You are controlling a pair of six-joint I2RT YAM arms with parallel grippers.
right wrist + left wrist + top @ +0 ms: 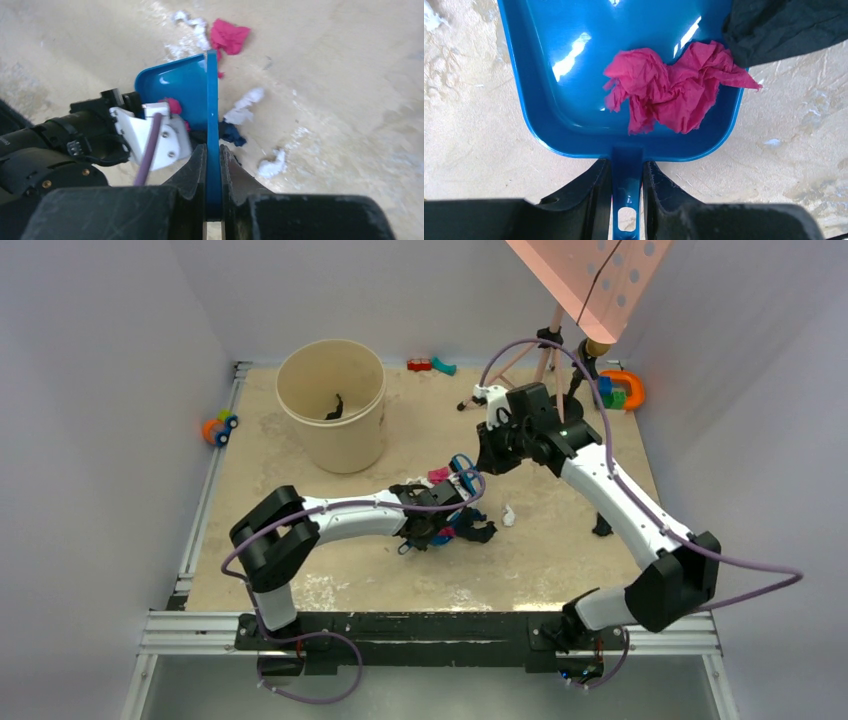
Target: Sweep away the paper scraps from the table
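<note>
Ahead of the left gripper (626, 167), in its clamped dustpan (569, 60), sits one pink scrap (669, 95); past the right gripper's (214, 155) clamped brush (213, 100), more scraps (242, 107) remain.

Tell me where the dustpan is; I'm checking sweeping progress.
Left wrist view: the blue dustpan sits on the table, handle clamped in the left tool, a magenta wad inside, a dark scrap at its far right corner.
</note>
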